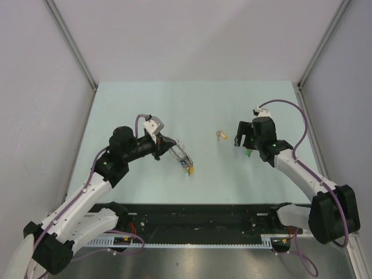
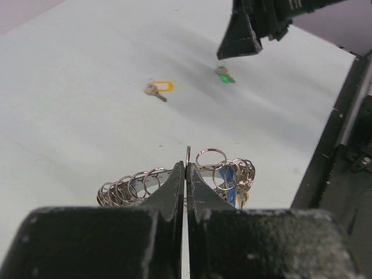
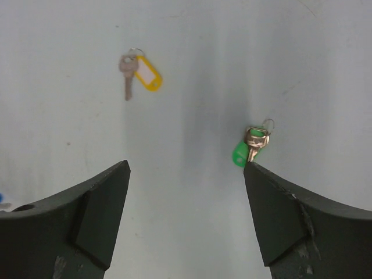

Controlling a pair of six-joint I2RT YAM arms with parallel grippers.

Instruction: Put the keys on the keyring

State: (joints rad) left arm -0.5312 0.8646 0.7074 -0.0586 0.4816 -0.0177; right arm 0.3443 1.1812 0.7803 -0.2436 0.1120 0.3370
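- Your left gripper (image 2: 186, 174) is pressed together on one thin loop of the keyring (image 2: 224, 168). The rest of that bundle of small rings and grey keys sags below the gripper, low over the tabletop (image 1: 145, 99). Whether its lower end touches the surface, I cannot tell.
- The pinch is narrow, on bare wire. Any jolt could let the loop twist or slip out, and you would lose the opening you need for threading.
- Your right gripper (image 3: 186, 168) is spread wide and holds nothing. It hangs over the tabletop, well apart from the keyring.
- The green-tagged key (image 3: 249, 148) lies flat right at the tip of the right finger, not between the two. Closing from here would likely shove it sideways instead of catching it, so centre it first.
- A flat key gives little edge to grab. Fingers that come down too hard may scrape the tabletop or flick the key away.
- The yellow-tagged key (image 3: 139, 72) lies flat farther out, apart from both grippers.
- No container shows in any view. The keyring is the only thing carrying other items.
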